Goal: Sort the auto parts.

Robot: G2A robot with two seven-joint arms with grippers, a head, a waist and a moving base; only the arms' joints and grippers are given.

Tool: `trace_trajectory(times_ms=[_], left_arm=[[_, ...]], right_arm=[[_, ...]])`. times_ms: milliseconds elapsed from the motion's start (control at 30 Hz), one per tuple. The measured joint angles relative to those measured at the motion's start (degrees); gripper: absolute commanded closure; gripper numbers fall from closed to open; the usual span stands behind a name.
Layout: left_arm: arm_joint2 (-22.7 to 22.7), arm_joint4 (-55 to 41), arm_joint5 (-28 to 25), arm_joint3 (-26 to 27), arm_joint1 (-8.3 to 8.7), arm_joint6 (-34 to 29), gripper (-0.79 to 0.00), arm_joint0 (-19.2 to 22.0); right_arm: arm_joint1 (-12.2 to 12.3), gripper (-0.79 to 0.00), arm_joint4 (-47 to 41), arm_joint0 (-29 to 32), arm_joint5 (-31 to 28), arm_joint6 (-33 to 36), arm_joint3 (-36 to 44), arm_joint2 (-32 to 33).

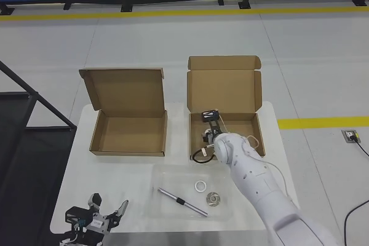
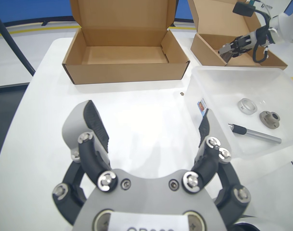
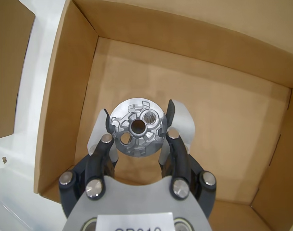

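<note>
My right gripper is shut on a round grey metal disc with cut-outs and a centre hole, held inside the right cardboard box. From above, that gripper sits over the box's left half. A clear plastic tray holds a white ring, a flanged hub and a thin metal rod. My left gripper stands open over bare table near the front left corner, beside the tray, with nothing between its fingers.
An open cardboard box with nothing in it stands at the back left, lid flap upright. Both boxes sit side by side behind the tray. White table lies between the left box and my left gripper. A dark frame stands off the table's left edge.
</note>
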State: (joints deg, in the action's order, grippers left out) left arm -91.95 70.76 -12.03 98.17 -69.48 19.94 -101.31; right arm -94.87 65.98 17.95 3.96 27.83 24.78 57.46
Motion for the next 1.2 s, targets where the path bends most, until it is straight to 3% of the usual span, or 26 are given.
trace_trajectory(times_ms=[67, 100, 433, 633, 733, 900, 1067, 1200], left_arm=[[0.0, 0.2, -0.2, 0.0, 0.0, 0.0, -0.785, 0.0], [0.0, 0.4, -0.2, -0.1, 0.0, 0.0, -0.785, -0.1], [-0.2, 0.9, -0.5, -0.2, -0.03, 0.3, -0.785, -0.3], [-0.4, 1.2, -0.7, 0.4, -0.03, 0.7, -0.785, -0.8], [-0.5, 1.1, -0.8, 0.6, -0.05, 0.8, -0.785, -0.9], [-0.7, 0.8, -0.8, 0.9, -0.09, 0.8, -0.785, -0.9], [-0.7, 0.6, -1.1, 1.1, -0.12, 0.7, -0.785, -0.9], [-0.7, 0.8, -1.1, 1.3, -0.13, 0.7, -0.785, -1.0]], right_arm=[[-0.3, -0.683, 0.0, -0.4, 0.1, -0.2, -1.0, -0.3], [-0.4, -0.785, 0.0, -0.6, 0.2, -0.3, -1.4, -0.4], [-0.9, -0.785, -0.7, -1.0, 0.5, -4.6, -2.1, -0.2], [0.1, -0.785, 1.1, 1.9, -0.3, -7.9, 5.7, 0.5], [1.2, -0.785, 4.4, 5.8, 0.0, -6.5, 14.5, 0.7], [3.7, -0.785, 13.8, 16.9, 2.0, 2.4, 37.4, 1.6], [5.7, -0.785, 20.8, 27.3, -2.1, 10.0, 58.1, 3.6], [6.2, -0.785, 20.6, 30.0, -4.9, 10.7, 63.6, 4.7]])
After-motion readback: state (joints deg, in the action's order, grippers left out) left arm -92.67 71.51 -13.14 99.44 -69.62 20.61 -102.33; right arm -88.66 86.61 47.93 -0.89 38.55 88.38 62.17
